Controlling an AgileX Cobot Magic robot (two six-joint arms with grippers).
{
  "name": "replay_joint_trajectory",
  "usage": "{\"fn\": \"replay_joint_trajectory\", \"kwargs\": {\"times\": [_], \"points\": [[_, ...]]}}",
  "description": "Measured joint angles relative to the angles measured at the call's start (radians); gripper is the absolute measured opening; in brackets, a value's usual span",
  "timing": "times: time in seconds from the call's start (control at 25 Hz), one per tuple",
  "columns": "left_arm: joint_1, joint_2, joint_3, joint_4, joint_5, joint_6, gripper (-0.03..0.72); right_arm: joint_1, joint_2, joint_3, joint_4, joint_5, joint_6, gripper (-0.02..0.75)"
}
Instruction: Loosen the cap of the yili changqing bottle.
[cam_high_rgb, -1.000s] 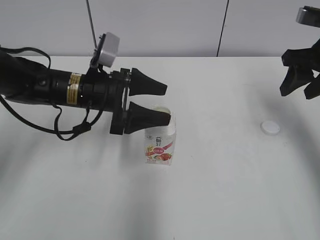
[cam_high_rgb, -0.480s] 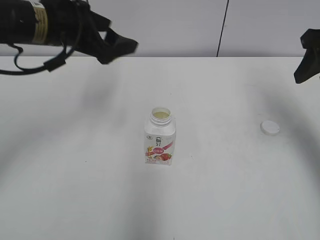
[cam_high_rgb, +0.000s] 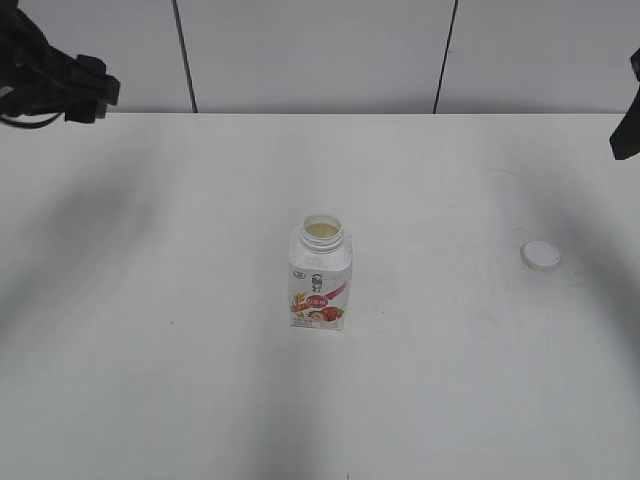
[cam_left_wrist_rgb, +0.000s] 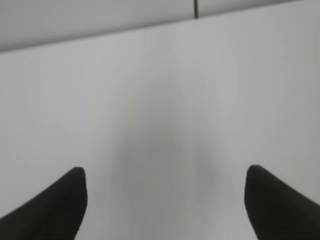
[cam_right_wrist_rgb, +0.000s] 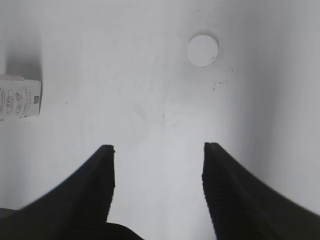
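Bottle: the yili changqing bottle (cam_high_rgb: 320, 275) upright mid-worktop (cam_high_rgb: 180, 350), neck uncapped.
Cap: the cap (cam_high_rgb: 540, 256) lying flat, well right.
Left end effector (cam_left_wrist_rgb: 165, 200): released, empty.
Right end effector (cam_right_wrist_rgb: 157, 175): released, empty.

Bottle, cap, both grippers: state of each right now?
yili changqing bottle: upright on the table, neck open, nothing gripping it.
cap: off, lying flat on the table, apart from the bottle.
left gripper: open, empty.
right gripper: open, empty.
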Motion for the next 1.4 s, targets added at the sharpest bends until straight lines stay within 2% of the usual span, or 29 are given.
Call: {"fn": "replay_joint_trajectory", "kwargs": {"times": [0.12, 0.2, 0.36, 0.48, 0.68, 0.84, 0.96, 1.4], "points": [[-0.001, -0.002, -0.043, -0.278, 0.096, 0.168, 0.584, 0.0, -0.002, 0.0, 0.0, 0.035, 0.0, 0.448], [-0.002, -0.008, -0.111, -0.362, 0.228, 0.225, 0.582, 0.0, -0.002, 0.0, -0.007, 0.079, 0.0, 0.448], [0.015, -0.019, -0.213, -0.444, 0.476, 0.329, 0.582, 0.0, -0.006, 0.0, -0.024, 0.095, 0.0, 0.448], [0.043, -0.02, -0.228, -0.482, 0.635, 0.395, 0.582, 0.0, -0.037, 0.0, -0.032, 0.095, 0.001, 0.448], [0.067, -0.038, -0.226, -0.491, 0.715, 0.417, 0.58, 0.0, -0.169, 0.01, -0.034, 0.096, 0.003, 0.448], [0.068, -0.158, -0.15, -0.528, 0.716, 0.417, 0.575, 0.0, -0.307, 0.087, -0.034, 0.097, 0.003, 0.448], [0.068, -0.295, -0.045, -0.558, 0.719, 0.418, 0.564, 0.0, -0.435, 0.171, -0.034, 0.098, 0.004, 0.448], [0.068, -0.92, 0.327, -0.606, 0.666, 0.44, 0.53, 0.0, -0.899, 0.495, -0.08, 0.104, 0.004, 0.448]]}}
